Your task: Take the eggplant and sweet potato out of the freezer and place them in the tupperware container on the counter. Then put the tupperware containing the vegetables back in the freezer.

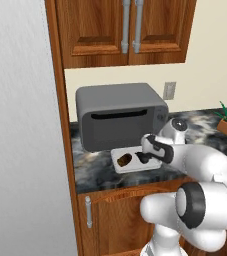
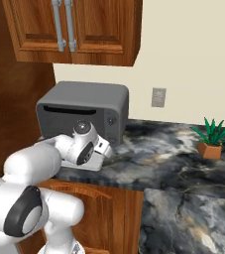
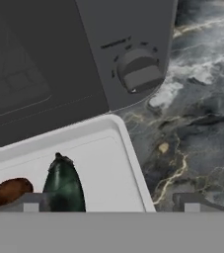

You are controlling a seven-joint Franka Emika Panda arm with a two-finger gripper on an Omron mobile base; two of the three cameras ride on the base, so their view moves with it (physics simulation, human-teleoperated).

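Gripper point(image 3: 108, 200) position: I have the two-finger hand low over the right end of the shallow whitish rectangular tupperware container point(image 3: 126, 148), and its two dark tips stand spread apart, one over the tray floor and one beyond the tray's right rim over the stone, with the eggplant between them.

Both vegetables lie inside the tray. The glossy near-black rounded eggplant point(image 3: 63, 185) rests on the tray floor by the left tip, and the rough brown stubby sweet potato point(image 3: 7, 191) lies just beside it, toward the tray's left end. In the left base view the brown lump point(image 1: 124, 159) sits in the tray's left half. I judge the loading step complete; the tray must next be lifted and carried to the freezer.

The tray stands on the dark grey-black marbled stone counter point(image 2: 183, 163), near its front edge, directly in front of the grey box-shaped toaster oven point(image 1: 120, 115). I judge this placement kept the tray within easy reach from the base.

Clearances:
1. Behind the tray, the oven front and its round dial point(image 3: 139, 74) stand close; little room there.
2. To the right, open stone runs toward the small potted green plant point(image 2: 210, 141).
3. To the left, the tall pale-grey fridge side point(image 1: 20, 130) bounds the counter's end.

I would grasp the right rim and withdraw toward the front edge
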